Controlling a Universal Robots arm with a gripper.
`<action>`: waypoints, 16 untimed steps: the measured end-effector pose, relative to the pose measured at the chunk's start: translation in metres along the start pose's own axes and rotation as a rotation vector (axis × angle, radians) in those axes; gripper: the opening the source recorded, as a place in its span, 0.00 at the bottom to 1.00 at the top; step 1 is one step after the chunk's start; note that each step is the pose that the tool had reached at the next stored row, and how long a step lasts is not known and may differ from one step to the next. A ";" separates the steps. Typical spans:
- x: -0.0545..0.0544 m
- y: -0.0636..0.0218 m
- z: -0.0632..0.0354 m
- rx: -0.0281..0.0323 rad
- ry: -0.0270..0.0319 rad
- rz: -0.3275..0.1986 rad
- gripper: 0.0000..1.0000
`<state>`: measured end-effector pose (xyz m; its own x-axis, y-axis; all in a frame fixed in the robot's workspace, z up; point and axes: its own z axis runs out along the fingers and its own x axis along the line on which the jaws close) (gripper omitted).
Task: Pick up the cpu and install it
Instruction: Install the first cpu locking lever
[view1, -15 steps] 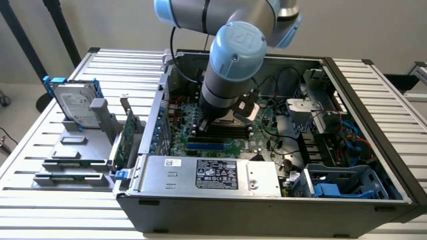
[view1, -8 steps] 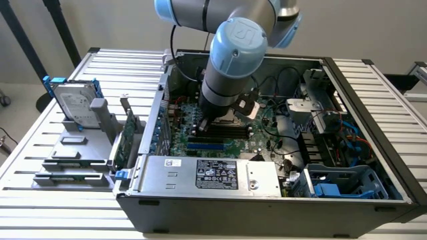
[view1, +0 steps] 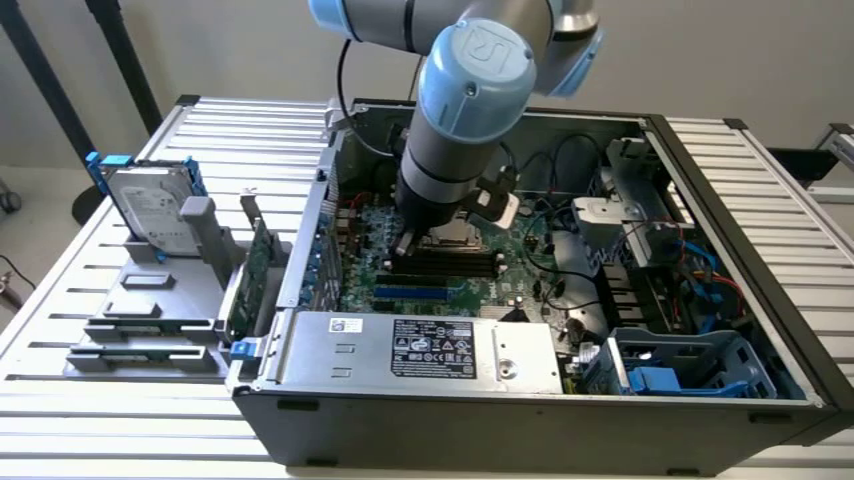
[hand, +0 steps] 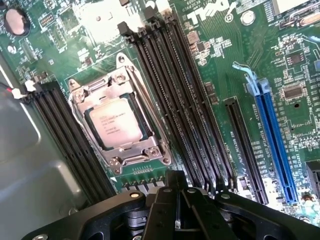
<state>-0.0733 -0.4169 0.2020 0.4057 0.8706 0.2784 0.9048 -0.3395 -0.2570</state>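
The cpu (hand: 116, 125), a small square chip with a silver-grey top, lies flat in its metal socket frame (hand: 120, 80) on the green motherboard (hand: 225, 55). My gripper (hand: 176, 179) hovers above the board just beside the socket, its black fingers (hand: 167, 200) pressed together with nothing between them. In the exterior view my arm (view1: 461, 110) reaches down into the open computer case (view1: 534, 420) over the middle of the motherboard (view1: 400, 290), and it covers part of the socket area.
Black memory slots (hand: 175, 90) flank the socket on both sides, and a blue expansion slot (hand: 272, 135) runs beyond them. On the exterior view's left, a grey stand (view1: 147, 320) holds a silver hard drive (view1: 150, 205) and a green card (view1: 260, 275). The power supply (view1: 414, 350) sits at the case front.
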 end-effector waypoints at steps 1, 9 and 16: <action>0.001 -0.0009 0.0003 0.0011 -0.0015 -0.004 0.11; 0.007 -0.0103 0.0025 0.0078 -0.0093 -0.028 0.11; 0.009 -0.0128 0.0027 0.0106 -0.0118 -0.037 0.11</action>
<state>-0.0815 -0.4034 0.2054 0.3702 0.8867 0.2770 0.9178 -0.3030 -0.2565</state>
